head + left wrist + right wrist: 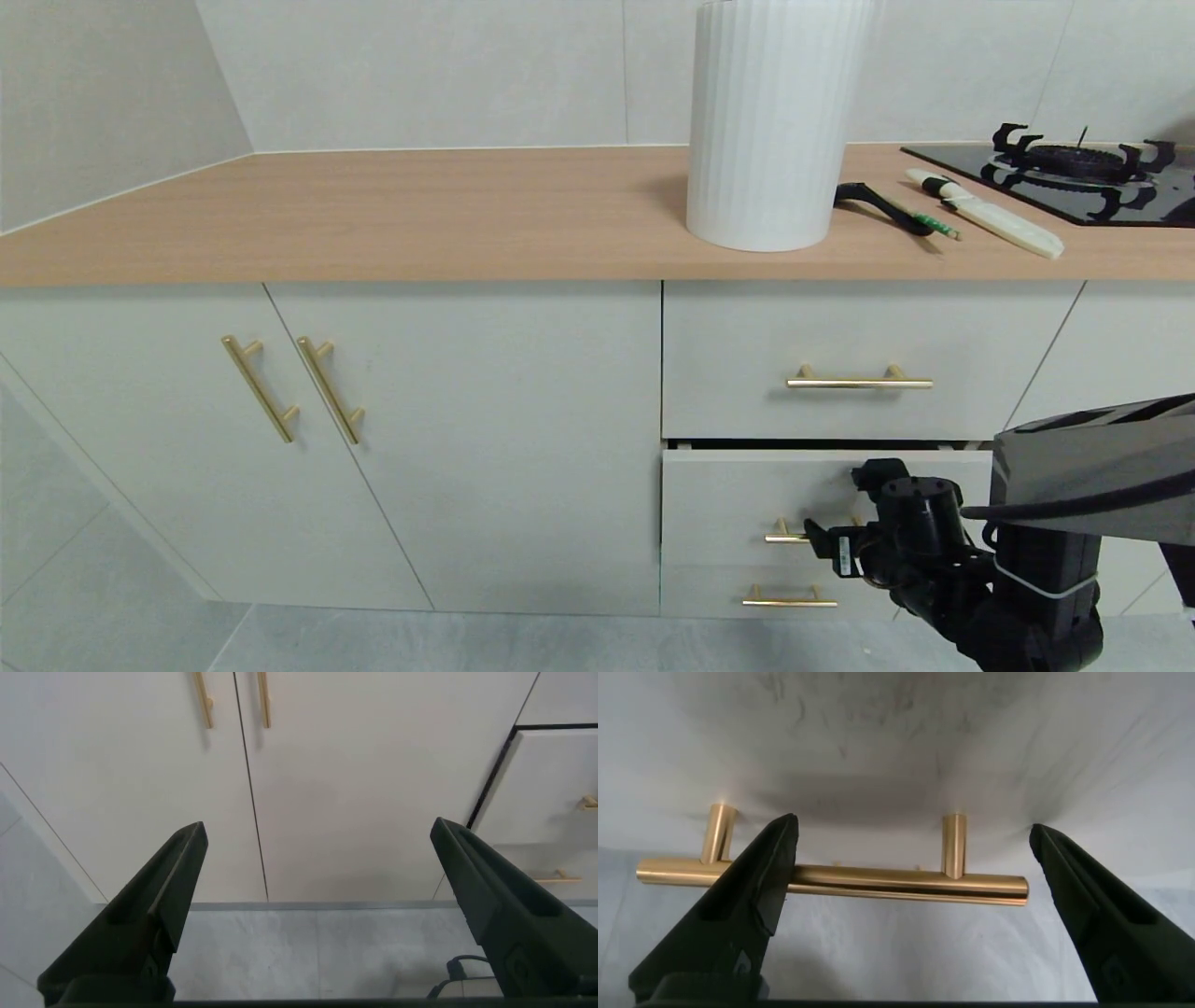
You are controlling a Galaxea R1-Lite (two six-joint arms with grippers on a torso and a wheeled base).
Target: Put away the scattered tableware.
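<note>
Matt wood grain is seen on the countertop (pixel 373 210); cabinet fronts (pixel 485 439) are finished smooth, matt. Drawer handle (pixel 878 883) is polished brass-tone metal; ribbed container (pixel 770 121) poss. matt plastic; hob (pixel 1032 191) gloss black.

Upper centre: white ribbed container (pixel 767 121), top cut off by frame edge, hides head of black utensil (pixel 878 203). Upper right: stove (pixel 1074 173) runs off right edge. Lower right: middle drawer handle (pixel 782 537), right half hidden behind right gripper (pixel 817 541).

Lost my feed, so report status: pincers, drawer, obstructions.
Right pincer open, straddling middle drawer handle; drawer ajar. Left pincer open, empty, facing cabinet doors. Utensils on counter beside white container. Nothing seen blocking drawer.
</note>
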